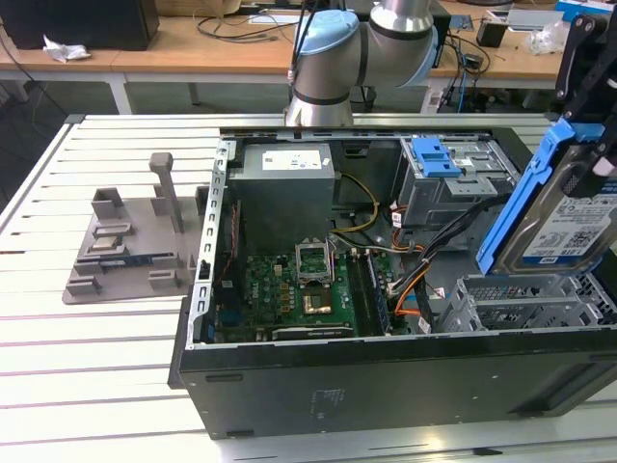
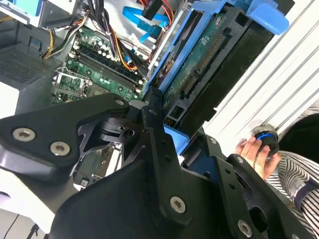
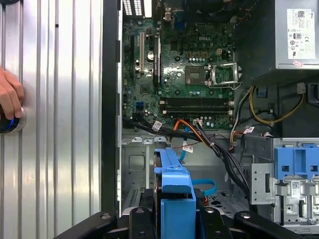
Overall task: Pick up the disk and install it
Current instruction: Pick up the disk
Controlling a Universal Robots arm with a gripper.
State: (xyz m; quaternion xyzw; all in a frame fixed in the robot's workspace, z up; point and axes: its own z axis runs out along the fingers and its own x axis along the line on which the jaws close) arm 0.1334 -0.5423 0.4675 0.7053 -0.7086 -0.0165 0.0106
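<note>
On a slatted table [image 1: 96, 386], an open case [image 1: 386, 386], motherboard [image 1: 289, 289] bared. Just above the corner drive bay [image 1: 521, 304] at the exterior view's right, the disk [image 1: 569, 222], tilted on edge in its blue carrier, clamped fast in the gripper [image 3: 174, 221]. Beside the case, a hand [image 3: 9, 94] on a button [image 3: 12, 124].

In the exterior view, an open computer case [image 1: 386, 386] lies on a slatted table [image 1: 87, 386]. Inside, a grey power supply [image 1: 284, 193] sits at twelve o'clock of the green motherboard [image 1: 280, 289]. A grey fixture [image 1: 125, 246] stands at the case's nine o'clock.
</note>
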